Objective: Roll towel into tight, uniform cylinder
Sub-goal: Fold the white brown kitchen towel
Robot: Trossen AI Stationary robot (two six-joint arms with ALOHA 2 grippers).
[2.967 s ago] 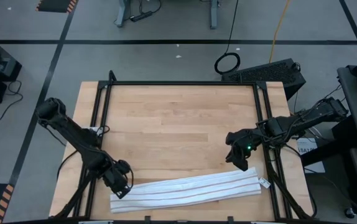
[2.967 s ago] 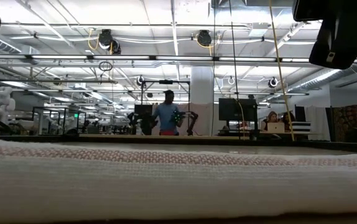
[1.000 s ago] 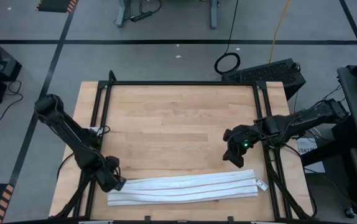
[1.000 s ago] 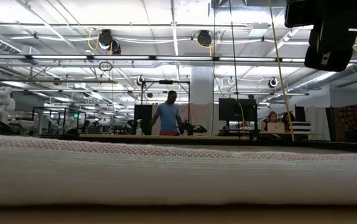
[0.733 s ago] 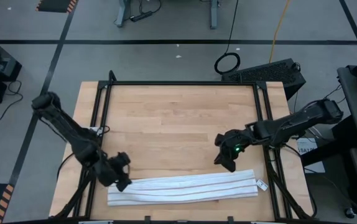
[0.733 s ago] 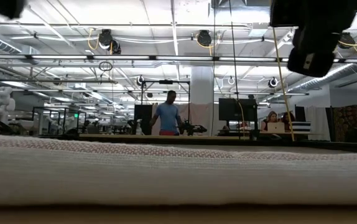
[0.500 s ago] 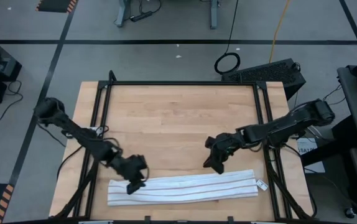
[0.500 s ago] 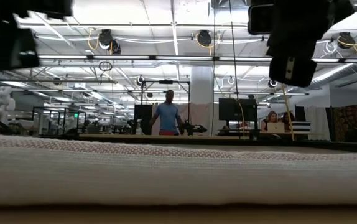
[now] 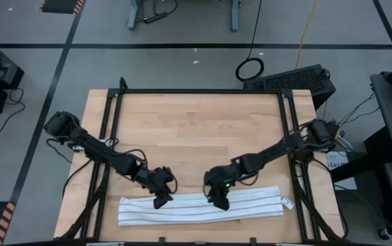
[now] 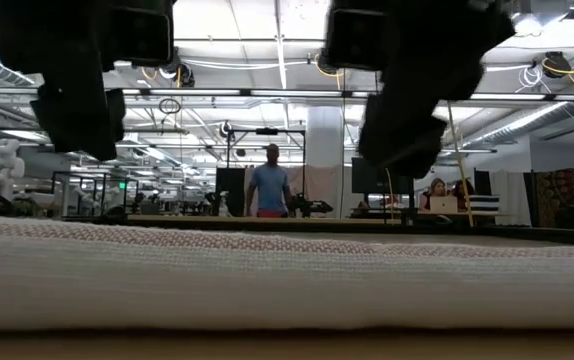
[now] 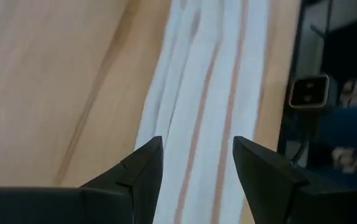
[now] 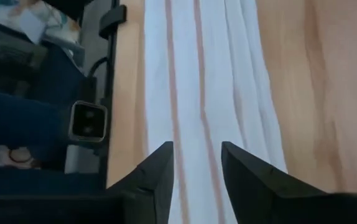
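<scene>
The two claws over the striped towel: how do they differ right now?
The left gripper hangs over the towel left of its middle; the right gripper hangs nearer the middle. The left gripper's fingers stand wider apart than the right gripper's fingers. Both are open, hold nothing, and point down at the folded strip from its far edge.

Bare table (image 9: 196,130) lies open behind the towel (image 9: 250,203); both arms crowd its middle stretch
</scene>
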